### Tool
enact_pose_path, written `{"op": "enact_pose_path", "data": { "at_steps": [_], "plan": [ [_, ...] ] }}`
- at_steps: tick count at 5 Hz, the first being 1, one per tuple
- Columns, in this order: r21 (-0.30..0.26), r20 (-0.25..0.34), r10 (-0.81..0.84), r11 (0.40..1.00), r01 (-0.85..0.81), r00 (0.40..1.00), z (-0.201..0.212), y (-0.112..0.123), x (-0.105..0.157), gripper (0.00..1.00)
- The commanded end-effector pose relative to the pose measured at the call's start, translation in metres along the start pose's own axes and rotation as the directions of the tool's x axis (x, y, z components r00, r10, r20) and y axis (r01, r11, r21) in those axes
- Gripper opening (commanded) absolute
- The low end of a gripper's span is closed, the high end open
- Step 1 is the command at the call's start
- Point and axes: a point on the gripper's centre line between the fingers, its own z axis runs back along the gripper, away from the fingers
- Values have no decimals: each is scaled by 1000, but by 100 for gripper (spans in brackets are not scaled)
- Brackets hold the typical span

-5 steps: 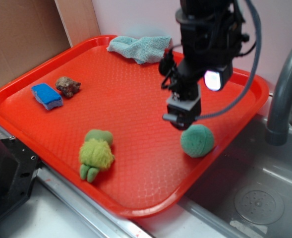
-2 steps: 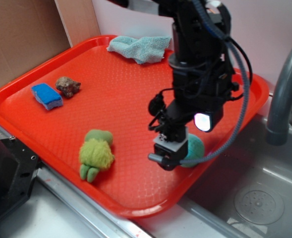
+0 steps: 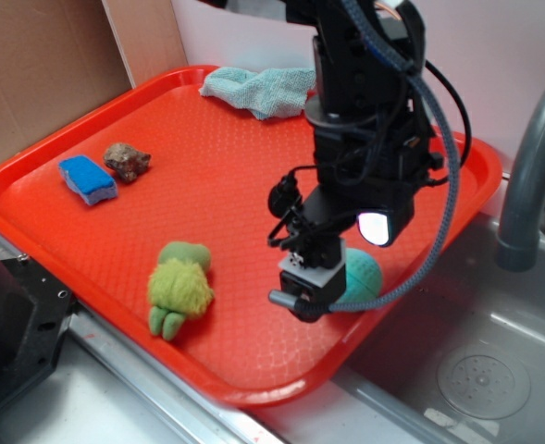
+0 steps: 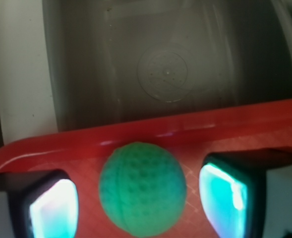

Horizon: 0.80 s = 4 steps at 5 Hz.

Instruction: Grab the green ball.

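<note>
Hand (image 4: 141, 196) spread wide, its two fingers (image 4: 54, 206) standing either side of the green ball (image 4: 143, 187) with a clear gap on each side, so nothing is gripped. In the wrist view the ball sits centred between the fingers, resting on the red tray (image 4: 46, 148) close to its raised rim, and beyond that rim lies the grey sink (image 4: 165, 74) with its round drain. From the exterior view the hand (image 3: 311, 289) is low over the tray, and more than half of the green ball (image 3: 363, 277) shows behind it, near the tray's edge on the sink side. Farther out on the red tray (image 3: 226, 185) sit a fuzzy lime-green plush toy (image 3: 179, 287), a blue sponge (image 3: 88, 178), a small brown lump (image 3: 127, 160) just beside it, and a pale teal cloth (image 3: 258, 88) at the far edge. A grey faucet (image 3: 531, 166) curves up at the right.
</note>
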Motion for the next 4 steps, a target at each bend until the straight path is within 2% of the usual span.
{"op": "enact_pose_path", "data": {
  "at_steps": [1, 2, 3, 4],
  "plan": [
    [-9, -33, -18, 1000, 18, 999, -20, -38, 3, 100],
    [-41, -92, 3, 999, -7, 996, -30, -9, -14, 0],
    [-18, -88, 28, 999, -29, 996, -23, -2, -22, 0],
    [20, -99, 49, 999, -48, 994, -15, -7, -27, 0]
  ]
}}
